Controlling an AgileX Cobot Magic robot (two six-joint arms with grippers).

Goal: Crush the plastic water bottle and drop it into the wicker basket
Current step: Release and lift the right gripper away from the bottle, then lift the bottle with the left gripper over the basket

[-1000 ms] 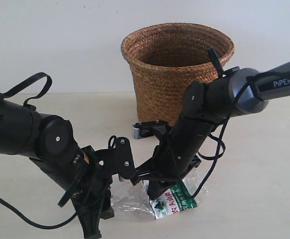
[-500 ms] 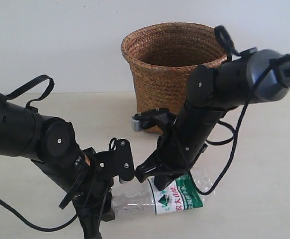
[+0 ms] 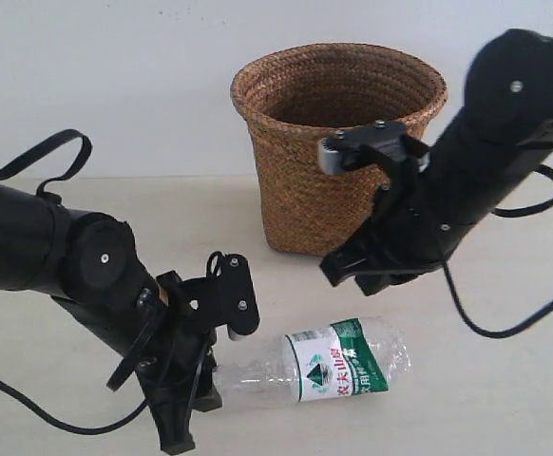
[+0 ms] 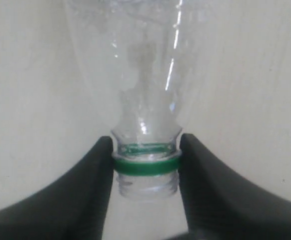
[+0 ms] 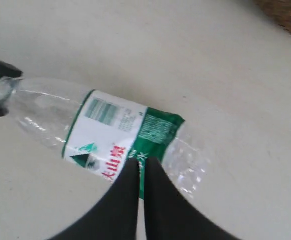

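Plastic water bottle (image 3: 338,366) clamped at neck by L gripper (image 4: 145,165).
Laid on its side on table (image 3: 505,380), green ring btwn fingers; R gripper (image 5: 140,172) closed empty above label. Clear ribbed plastic; woven wicker basket (image 3: 295,180) behind.

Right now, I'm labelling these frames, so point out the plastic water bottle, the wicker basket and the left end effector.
plastic water bottle (image 3: 338,369): exterior view, on its green-and-white label.
wicker basket (image 3: 300,180): exterior view, on its woven front wall.
left end effector (image 4: 145,152): left wrist view, midway between its fingertips.
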